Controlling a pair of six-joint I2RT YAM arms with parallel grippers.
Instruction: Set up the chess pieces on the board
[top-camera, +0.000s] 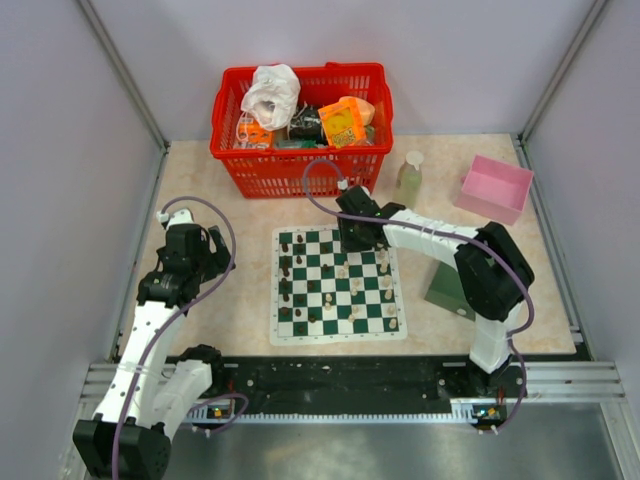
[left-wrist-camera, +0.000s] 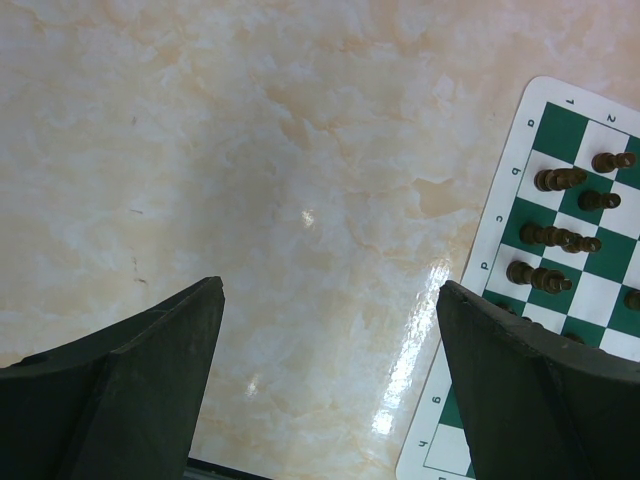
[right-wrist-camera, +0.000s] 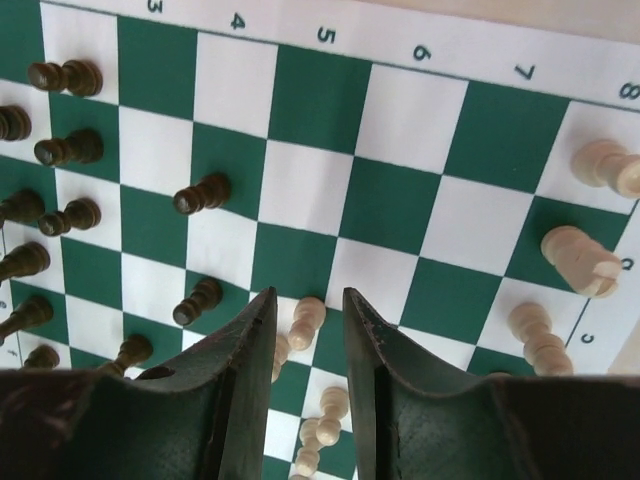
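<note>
The board (top-camera: 338, 336) lies flat between the arms, green and white checks with a white border. Dark brown chess pieces (top-camera: 288, 280) stand along its left columns, and cream ones (top-camera: 385, 290) are scattered towards the right. My right gripper (top-camera: 352, 243) hangs over the board's far middle. In the right wrist view its fingers (right-wrist-camera: 308, 296) stand a little apart round a cream pawn (right-wrist-camera: 307, 322), with a gap on the right side. More cream pawns (right-wrist-camera: 330, 405) stand below it. My left gripper (left-wrist-camera: 330, 288) is wide open over bare table, just left of the board's edge (left-wrist-camera: 505, 190).
A red basket (top-camera: 300, 170) full of items sits at the back. A small bottle (top-camera: 409, 178) and a pink box (top-camera: 492, 188) are at the back right. A dark green box (top-camera: 447, 290) lies under the right arm beside the board.
</note>
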